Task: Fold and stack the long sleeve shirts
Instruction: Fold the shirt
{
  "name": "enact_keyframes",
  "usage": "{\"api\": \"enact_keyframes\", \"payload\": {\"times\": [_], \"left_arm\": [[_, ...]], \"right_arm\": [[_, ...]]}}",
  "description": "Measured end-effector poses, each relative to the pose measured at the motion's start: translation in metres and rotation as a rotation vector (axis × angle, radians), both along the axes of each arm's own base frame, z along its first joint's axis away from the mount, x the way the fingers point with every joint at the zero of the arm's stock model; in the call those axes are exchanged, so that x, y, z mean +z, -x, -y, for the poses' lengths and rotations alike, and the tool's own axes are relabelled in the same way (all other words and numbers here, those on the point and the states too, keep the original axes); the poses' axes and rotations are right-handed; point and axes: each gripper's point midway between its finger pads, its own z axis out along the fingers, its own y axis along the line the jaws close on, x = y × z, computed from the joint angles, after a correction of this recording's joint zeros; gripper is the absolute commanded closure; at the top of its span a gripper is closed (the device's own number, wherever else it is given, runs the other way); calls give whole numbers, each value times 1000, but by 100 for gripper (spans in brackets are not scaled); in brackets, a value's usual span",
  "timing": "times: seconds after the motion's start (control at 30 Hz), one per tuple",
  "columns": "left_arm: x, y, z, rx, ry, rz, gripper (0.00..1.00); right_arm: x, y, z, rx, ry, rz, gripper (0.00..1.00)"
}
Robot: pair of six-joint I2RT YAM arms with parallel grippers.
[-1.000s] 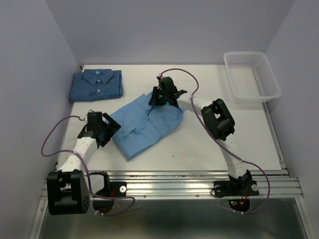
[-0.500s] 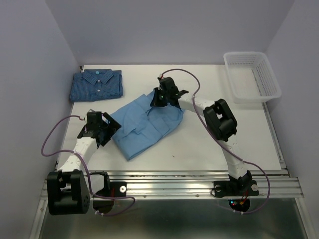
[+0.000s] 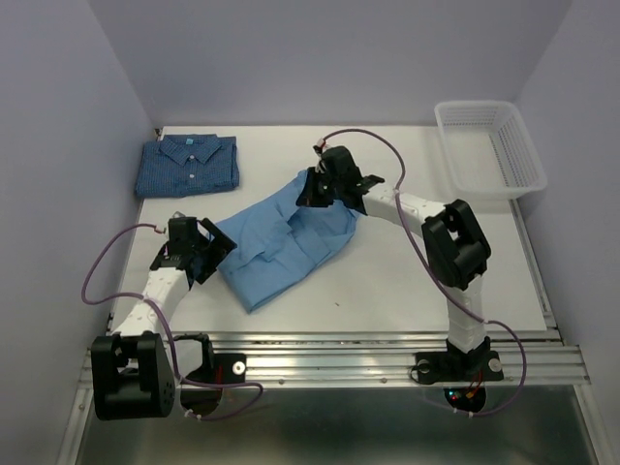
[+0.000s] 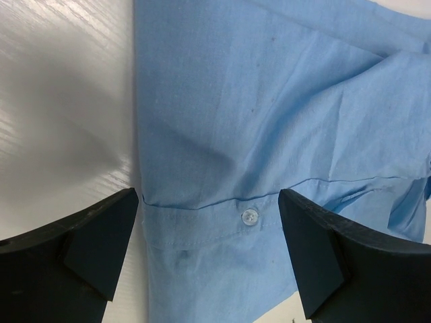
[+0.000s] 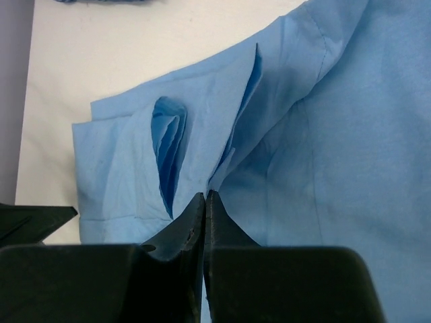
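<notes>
Now mid-fold, the right claw pinches the sky-blue shirt at its 1 o'clock corner while the left claw gapes wide at 9 o'clock, probably needing to clamp that edge.

Bare table spreads across the lower right of the top view, leaving an open passage between the light shirt and the basket at upper right. The checked shirt fills the upper left corner, and only a narrow strip parts the two shirts. The right arm slants across mid-frame. The left gripper hangs over the light shirt's left edge, jaws wide apart.
</notes>
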Motion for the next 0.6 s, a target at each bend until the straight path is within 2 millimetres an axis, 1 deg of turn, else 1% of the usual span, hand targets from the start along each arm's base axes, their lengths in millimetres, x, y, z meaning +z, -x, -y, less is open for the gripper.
{"api": "enact_keyframes", "payload": {"times": [0.07, 0.13, 0.2, 0.3, 0.37, 0.4, 0.47, 0.5, 0.53, 0.6], "left_arm": [[0, 0, 2, -9, 7, 0, 1], [0, 1, 3, -16, 14, -1, 1], [0, 1, 4, -18, 17, -2, 1], [-4, 5, 5, -19, 20, -9, 2], [-8, 11, 5, -16, 24, -19, 4], [-10, 12, 5, -13, 26, -23, 5], [-15, 18, 5, -4, 31, -36, 9], [-16, 20, 5, 0, 33, -43, 10], [-18, 21, 5, 5, 36, -52, 10], [-19, 23, 5, 14, 36, -58, 17]], "right_arm": [[5, 6, 3, 4, -7, 3, 99], [2, 9, 4, 8, -6, -3, 99], [-6, 11, 6, 9, 4, -17, 99], [-24, 14, 12, -8, 40, -39, 98], [-38, 12, 18, -27, 75, -47, 96], [-46, 11, 22, -40, 94, -55, 90], [-58, 10, 27, -49, 123, -64, 83], [-61, 9, 28, -50, 133, -66, 75], [-63, 10, 29, -49, 138, -68, 72], [-64, 11, 30, -38, 146, -66, 62]]}}
